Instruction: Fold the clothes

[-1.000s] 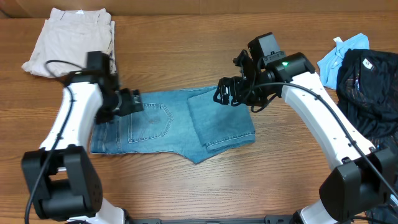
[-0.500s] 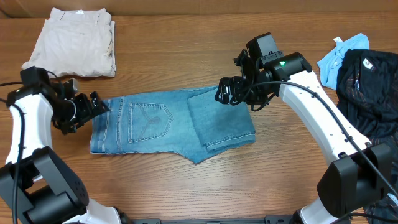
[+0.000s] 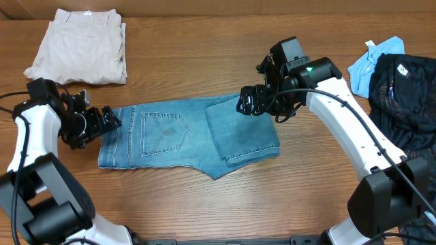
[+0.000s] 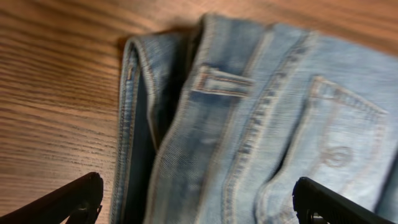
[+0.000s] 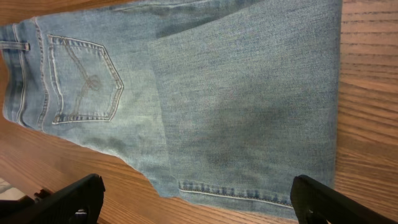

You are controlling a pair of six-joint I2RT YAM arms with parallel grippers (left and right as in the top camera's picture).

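Jeans [image 3: 184, 136], belt loop [image 4: 217, 81] close-up in left-wrist view, hem stitching [image 5: 236, 191] in right-wrist; left hand [image 3: 112, 119], right hand [image 3: 245, 102] spread, empty.

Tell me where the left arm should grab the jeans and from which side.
Grip the waistband of the jeans, coming in low from the left. That stitched edge is thick, its layers gape slightly, and it faces the open left end effector right beside it; the legs are already folded over at the other end.

Left hand [image 3: 109, 118], right hand [image 3: 245, 102]: open.
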